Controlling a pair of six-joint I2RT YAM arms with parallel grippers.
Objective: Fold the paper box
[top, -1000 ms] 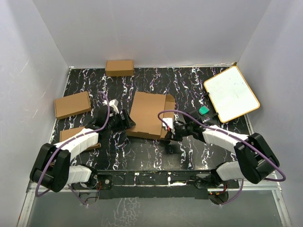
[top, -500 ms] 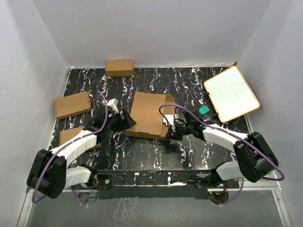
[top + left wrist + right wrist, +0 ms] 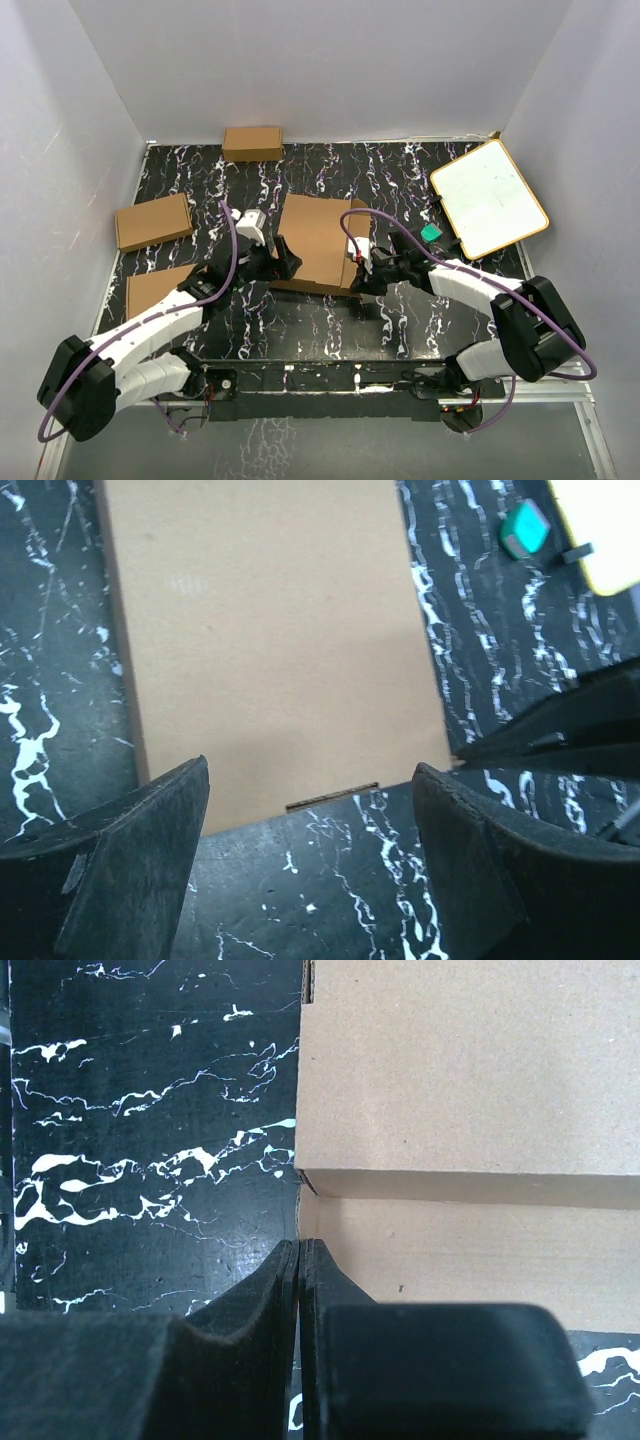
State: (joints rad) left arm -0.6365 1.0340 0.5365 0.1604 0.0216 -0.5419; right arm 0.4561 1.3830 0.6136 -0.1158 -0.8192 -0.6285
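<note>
The paper box (image 3: 316, 238) is a brown cardboard piece lying mid-table, with its top panel folded over a lower panel (image 3: 460, 1250). My left gripper (image 3: 285, 262) hovers at the box's near left edge. In the left wrist view it (image 3: 310, 815) stands open over the box's near edge, with the cardboard (image 3: 270, 650) between the fingertips. My right gripper (image 3: 357, 273) is at the box's near right corner. There it (image 3: 300, 1255) is shut, and the thin edge of the box's side wall runs into the seam between the fingers.
Three smaller brown boxes sit at the back (image 3: 252, 143), at the left (image 3: 153, 221) and near left (image 3: 160, 288). A white board with a tan rim (image 3: 489, 198) lies at the right, with a green item (image 3: 430, 234) beside it. Grey walls surround the black marbled table (image 3: 300, 325).
My left arm has swung right, up to the box's near left edge, and its jaws have spread wider. The right gripper has stayed shut at the box's near right corner.
</note>
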